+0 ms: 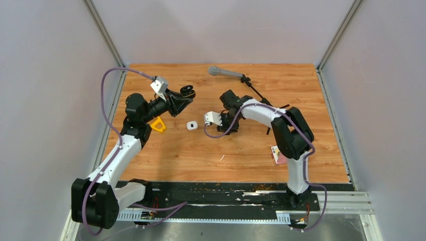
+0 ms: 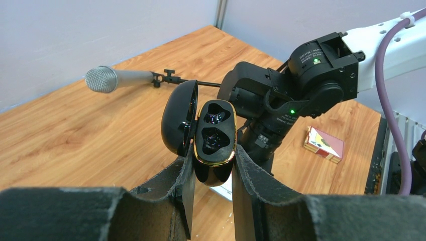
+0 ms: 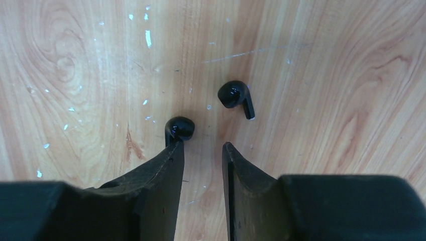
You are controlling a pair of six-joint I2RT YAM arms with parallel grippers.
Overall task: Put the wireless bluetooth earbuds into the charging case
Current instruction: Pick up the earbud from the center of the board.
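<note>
The left fingers (image 2: 176,188) are clamping the black charging case (image 2: 215,138) by its lower half, pressing on both of its sides and holding it up off the tabletop (image 1: 241,168), with its hinged lid swung open to one side. The case's gold-rimmed face is showing 2 dark wells, and both are sitting empty. The right fingers (image 3: 166,175) are pointing down close over the wood, parted by a narrow gap and gripping nothing. 2 black earbuds are lying on the tabletop just ahead of those tips. The nearer earbud (image 3: 180,128) is sitting right at the tip of 1 finger, with its stem running toward that tip; whether it is touching cannot be told. The farther earbud (image 3: 234,96) is lying a little beyond the gap, apart from both fingers, with its short stem angling away to the side. Seen from above, a small white object (image 1: 191,125) is resting on the wood between the 2 arms. A grey microphone (image 1: 223,72) on a thin black stand is lying near the far edge. A yellow piece (image 1: 158,124) is sitting beside the left arm, and a small red-and-white box (image 1: 278,154) is lying near the right arm.
</note>
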